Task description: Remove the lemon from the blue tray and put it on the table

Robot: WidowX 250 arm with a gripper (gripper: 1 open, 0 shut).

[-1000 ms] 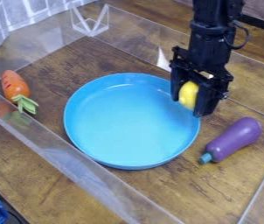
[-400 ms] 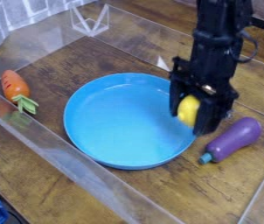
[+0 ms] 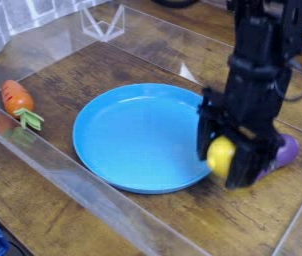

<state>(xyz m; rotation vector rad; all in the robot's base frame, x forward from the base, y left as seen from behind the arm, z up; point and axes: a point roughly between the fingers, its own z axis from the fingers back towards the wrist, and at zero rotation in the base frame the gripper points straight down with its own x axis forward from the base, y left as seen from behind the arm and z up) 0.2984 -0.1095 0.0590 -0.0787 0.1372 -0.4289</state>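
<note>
The small yellow lemon [image 3: 221, 155] hangs between the black fingers of my gripper [image 3: 229, 160], which is shut on it and points straight down. It is held just past the near right rim of the blue tray [image 3: 140, 135], above the brown wood-grain table [image 3: 140, 215]. Nothing lies in the round, shallow tray. The black arm rises from the gripper to the top of the view and hides part of the table behind it.
A purple eggplant [image 3: 286, 150] lies right behind the gripper, mostly hidden by it. An orange carrot [image 3: 18, 99] with a green top rests at the left near the clear plastic edging [image 3: 40, 160]. A clear plastic stand [image 3: 103, 22] is at the back.
The gripper has carried the lemon from above the tray's right side toward the camera and to the right, past the rim. It now covers most of the eggplant.
</note>
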